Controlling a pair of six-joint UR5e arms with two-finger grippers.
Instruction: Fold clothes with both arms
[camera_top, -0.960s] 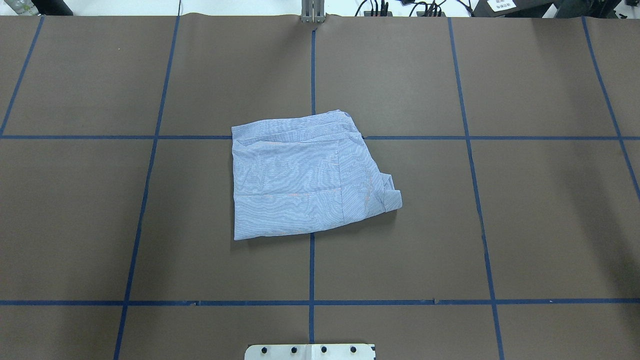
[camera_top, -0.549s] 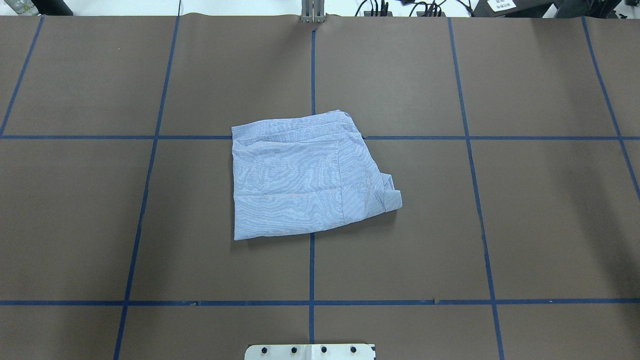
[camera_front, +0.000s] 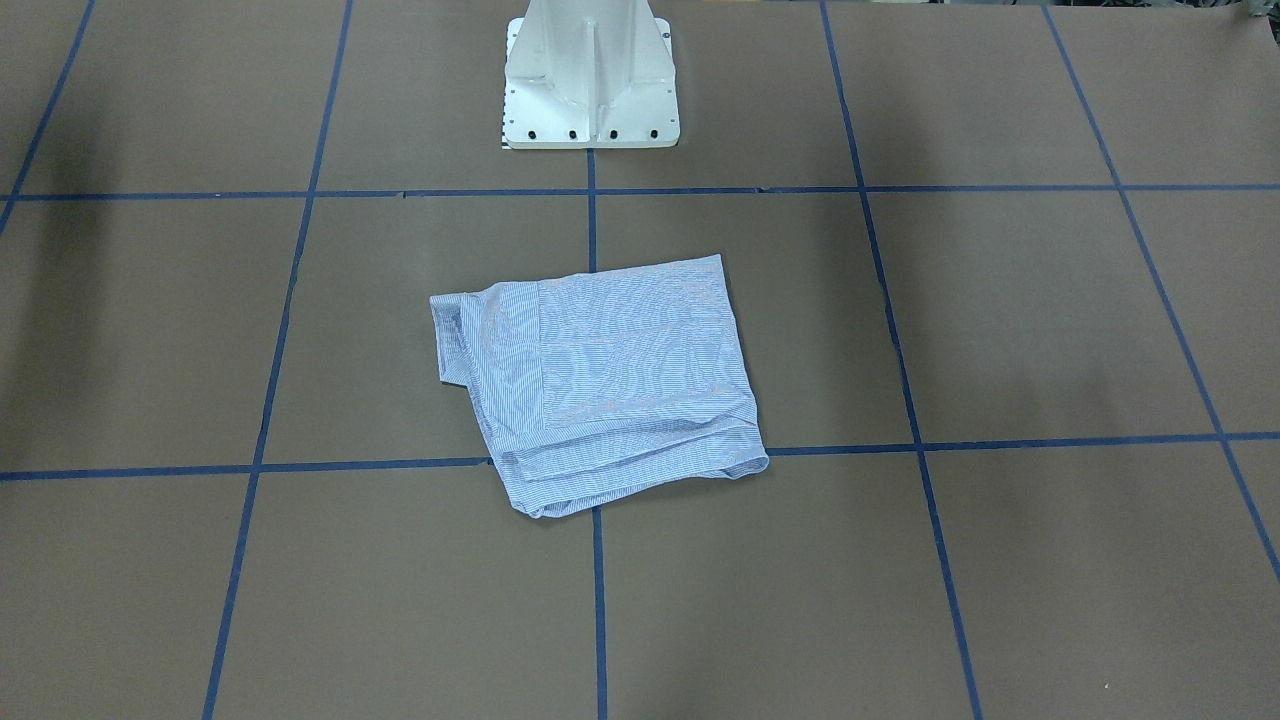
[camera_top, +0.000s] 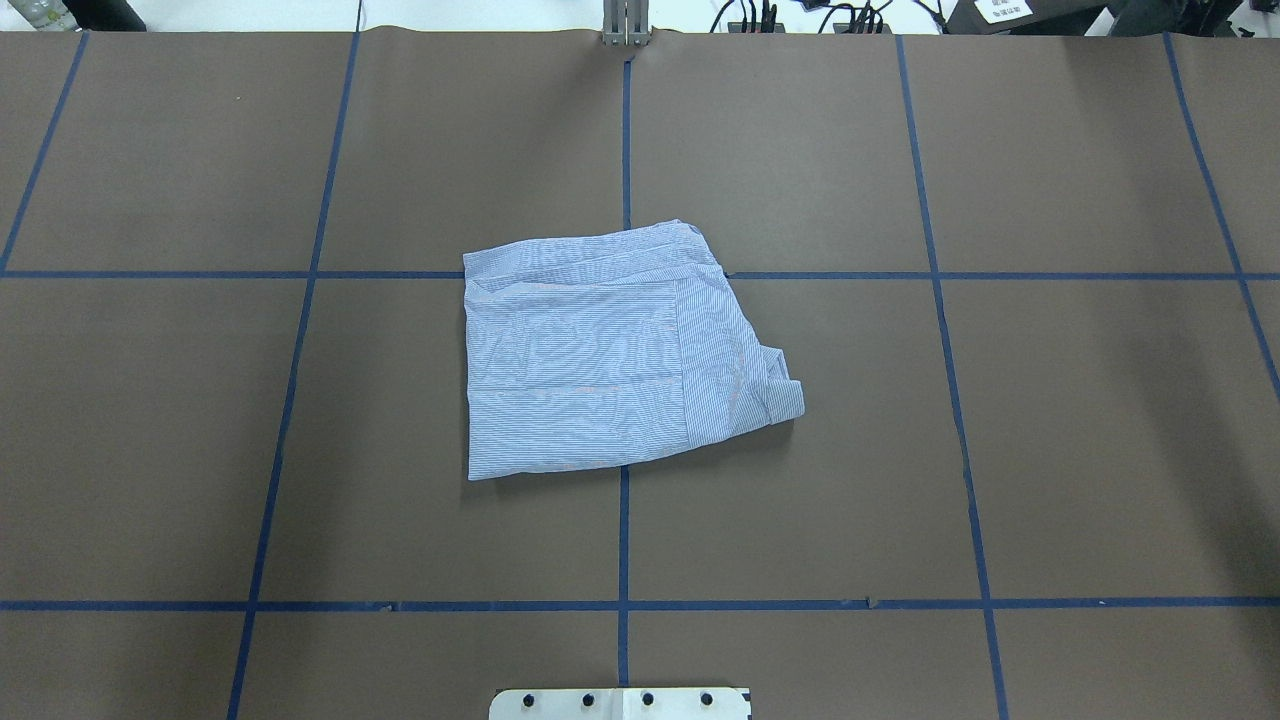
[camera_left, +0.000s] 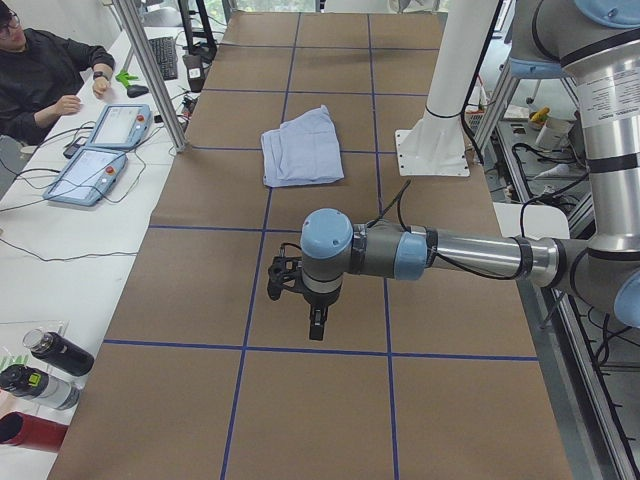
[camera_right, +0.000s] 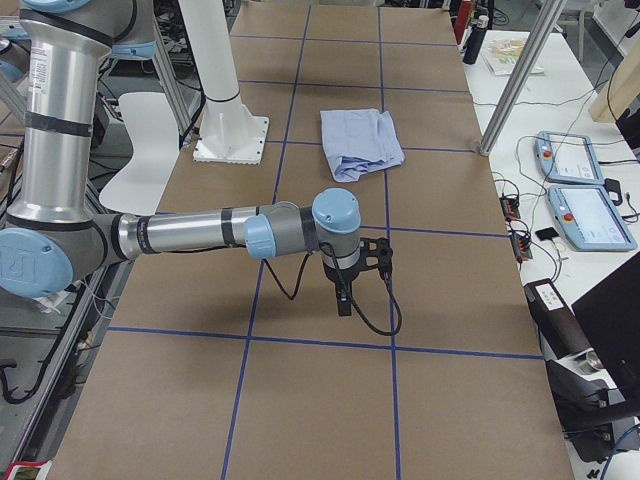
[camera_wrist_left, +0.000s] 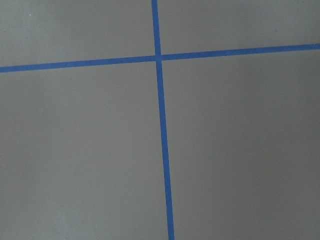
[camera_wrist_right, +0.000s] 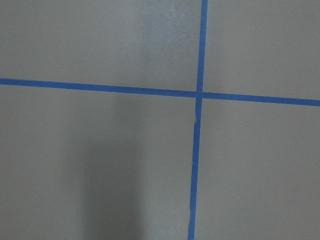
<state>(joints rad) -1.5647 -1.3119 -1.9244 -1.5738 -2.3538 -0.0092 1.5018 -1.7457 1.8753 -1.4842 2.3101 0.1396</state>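
Shirt (camera_top: 600, 350), light blue with fine white stripes, lies folded into a compact, roughly square packet at the middle of the brown paper-covered surface (camera_top: 1100, 450). It sits across a crossing of the blue tape lines (camera_top: 624, 540). One thicker, bunched corner sticks out on the robot's right side. Nothing touches the shirt.

Neither arm appears in the two central views. Seen from the ends of the surface, the left arm (camera_left: 450, 255) stretches out level, with the left tool (camera_left: 316, 332) pointing straight down over bare paper, well apart from the shirt. The right arm (camera_right: 190, 232) mirrors it at the opposite end, with the right tool (camera_right: 343, 302) also pointing down and well apart from the shirt. No cloth hangs from either tool, but these views do not show whether the tools are open or closed. Both wrist cameras show only paper and tape.

The folding looks finished or nearly so, with both arms standing clear. If another move is needed, it would probably be tucking in the bunched corner. That calls for the right tool to travel to the centre and pinch the corner without dragging the stacked layers.
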